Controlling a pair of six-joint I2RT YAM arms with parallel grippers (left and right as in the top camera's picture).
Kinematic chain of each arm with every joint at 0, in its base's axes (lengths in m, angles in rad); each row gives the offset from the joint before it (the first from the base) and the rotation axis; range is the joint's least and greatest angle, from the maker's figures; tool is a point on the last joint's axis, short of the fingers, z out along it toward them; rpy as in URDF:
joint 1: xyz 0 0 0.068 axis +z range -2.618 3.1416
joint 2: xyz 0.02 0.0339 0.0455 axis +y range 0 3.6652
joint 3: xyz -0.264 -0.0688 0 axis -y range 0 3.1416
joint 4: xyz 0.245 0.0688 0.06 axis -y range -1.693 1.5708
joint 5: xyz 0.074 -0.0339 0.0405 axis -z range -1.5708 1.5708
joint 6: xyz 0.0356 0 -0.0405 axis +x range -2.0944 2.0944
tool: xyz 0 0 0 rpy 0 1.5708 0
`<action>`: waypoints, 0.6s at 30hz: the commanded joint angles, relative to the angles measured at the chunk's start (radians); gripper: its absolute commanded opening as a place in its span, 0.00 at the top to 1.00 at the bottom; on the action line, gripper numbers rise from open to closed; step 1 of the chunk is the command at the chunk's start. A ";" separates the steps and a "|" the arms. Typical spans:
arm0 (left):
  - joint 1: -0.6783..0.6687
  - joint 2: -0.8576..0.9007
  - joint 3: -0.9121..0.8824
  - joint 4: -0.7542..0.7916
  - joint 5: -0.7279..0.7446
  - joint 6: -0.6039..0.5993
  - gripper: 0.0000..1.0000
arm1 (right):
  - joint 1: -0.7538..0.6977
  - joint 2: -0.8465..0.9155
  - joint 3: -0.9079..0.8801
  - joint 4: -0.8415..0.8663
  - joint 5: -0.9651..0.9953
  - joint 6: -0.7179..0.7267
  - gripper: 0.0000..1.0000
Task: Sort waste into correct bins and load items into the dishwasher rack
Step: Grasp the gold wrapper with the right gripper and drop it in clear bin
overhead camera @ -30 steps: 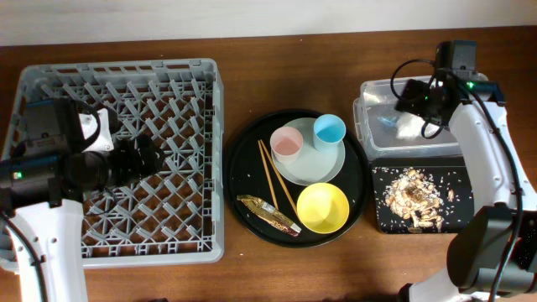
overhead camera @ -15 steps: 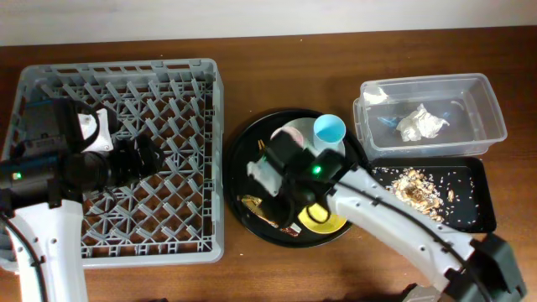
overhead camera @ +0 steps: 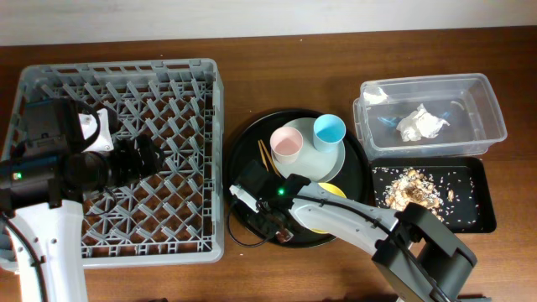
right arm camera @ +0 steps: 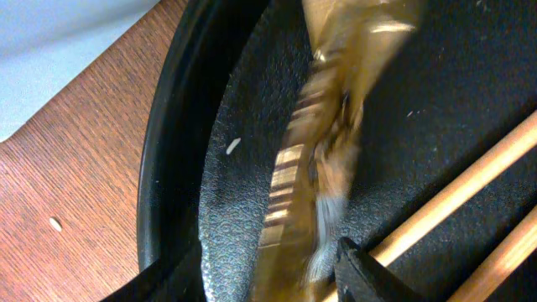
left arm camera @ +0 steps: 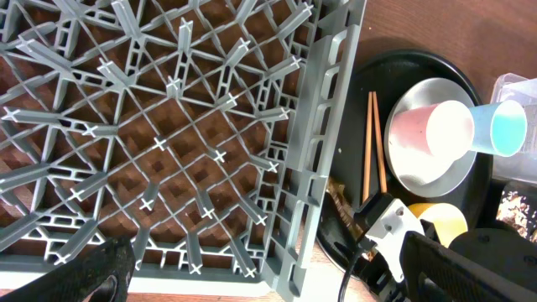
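My right gripper [overhead camera: 270,220] is low on the large round black tray [overhead camera: 242,155]. Its open fingers [right arm camera: 268,277] straddle the gold-brown foil wrapper [right arm camera: 327,151], with the chopsticks [right arm camera: 453,201] right beside it. The pink cup [overhead camera: 286,143] and blue cup [overhead camera: 329,130] stand on the pale plate [overhead camera: 323,166]. My right arm partly covers the yellow bowl [overhead camera: 334,191]. My left gripper [overhead camera: 149,156] hangs open and empty over the grey dishwasher rack [overhead camera: 215,126]. The white tissue [overhead camera: 419,123] lies in the clear tub [overhead camera: 478,88]. Food scraps [overhead camera: 411,191] lie in the shallow black tray [overhead camera: 480,172].
The rack's right wall [left arm camera: 323,126] stands close to the round tray's left rim [right arm camera: 172,151]. Bare wooden table shows between the rack, the round tray and the bins on the right.
My right arm has swung from the clear tub across to the round tray and come down over the foil wrapper. The left arm has not moved.
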 commanded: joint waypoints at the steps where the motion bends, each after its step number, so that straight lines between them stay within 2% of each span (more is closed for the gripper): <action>1: 0.002 -0.012 0.009 0.002 0.000 -0.008 0.01 | 0.009 0.029 -0.009 0.018 0.050 -0.003 0.61; 3: 0.002 -0.012 0.009 0.002 0.000 -0.008 0.01 | 0.009 0.031 0.000 0.011 0.050 -0.002 0.87; 4: 0.002 -0.012 0.009 0.002 0.000 -0.008 0.01 | 0.009 0.023 0.031 -0.023 0.050 -0.002 0.96; 6: 0.002 -0.012 0.009 0.002 0.000 -0.008 0.01 | 0.006 -0.041 0.193 -0.150 0.071 0.002 0.96; 7: 0.002 -0.012 0.009 0.002 0.000 -0.008 0.01 | -0.026 -0.080 0.315 -0.197 0.170 0.032 0.96; 8: 0.002 -0.012 0.009 0.002 0.000 -0.008 0.01 | -0.074 -0.094 0.364 -0.216 0.248 0.081 0.96; 10: 0.002 -0.012 0.009 0.002 0.000 -0.008 0.01 | -0.242 -0.098 0.396 -0.214 0.281 0.165 0.96; 13: 0.002 -0.012 0.009 0.002 0.000 -0.008 0.01 | -0.617 -0.096 0.395 -0.146 0.247 0.279 0.96; 15: 0.002 -0.012 0.009 0.002 0.000 -0.008 0.01 | -0.811 -0.073 0.395 -0.117 0.222 0.336 0.96; 17: 0.002 -0.012 0.009 0.002 0.000 -0.008 0.01 | -0.937 -0.020 0.395 -0.096 0.124 0.335 0.96; 18: 0.002 -0.012 0.009 0.002 0.000 -0.008 0.01 | -0.968 0.007 0.395 -0.085 0.123 0.335 0.90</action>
